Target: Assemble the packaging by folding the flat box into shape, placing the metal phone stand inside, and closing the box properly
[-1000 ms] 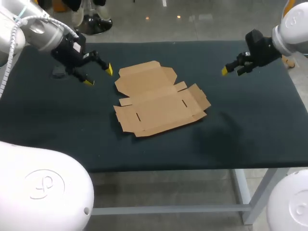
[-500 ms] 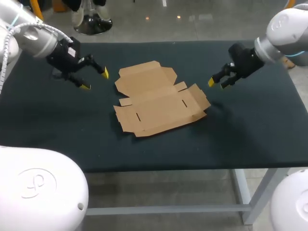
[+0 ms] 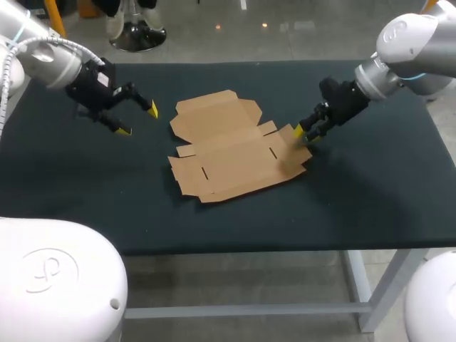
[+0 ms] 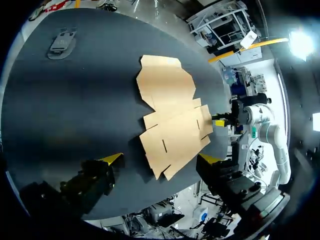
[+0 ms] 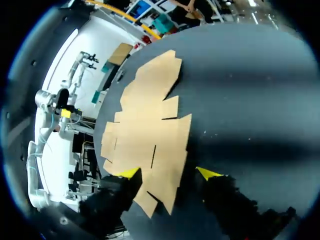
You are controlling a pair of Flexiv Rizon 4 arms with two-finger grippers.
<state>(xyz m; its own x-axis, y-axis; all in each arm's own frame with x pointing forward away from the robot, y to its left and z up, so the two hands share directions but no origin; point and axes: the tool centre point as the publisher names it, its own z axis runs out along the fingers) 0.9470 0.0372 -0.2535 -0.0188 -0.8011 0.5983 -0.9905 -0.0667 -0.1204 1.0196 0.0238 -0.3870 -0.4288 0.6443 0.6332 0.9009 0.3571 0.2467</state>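
Flat cardboard box (image 3: 235, 146) lies unfolded on the dark table (image 3: 370, 206) in the head view, just left of the frame's centre, its flaps spread out and none raised. The left gripper (image 3: 137, 120) comes in from the upper left and hangs over bare table left of the box, clear of it, its two yellow tips spread wide with nothing between them. The right gripper (image 3: 306, 135) reaches in from the upper right, its tips at the box's right-hand flap. The tips sit a little apart; whether they touch the cardboard cannot be told from this view.

In the left wrist view, the left gripper (image 4: 161, 159) has its yellow tips wide apart and holds nothing. The flat cardboard box (image 4: 172, 120) lies ahead of it on the table (image 4: 60, 110). A grey phone stand (image 4: 62, 44) lies flat on the table far ahead of the gripper, well apart from the box. The right gripper (image 4: 220, 120) shows at the box's far edge.

In the right wrist view, the right gripper (image 5: 168, 173) is spread open, one tip over the near edge of the flat cardboard box (image 5: 145, 125), the other over the table (image 5: 250, 100) just beside that edge. The box stretches away ahead of the fingers, and neither tip clamps it.
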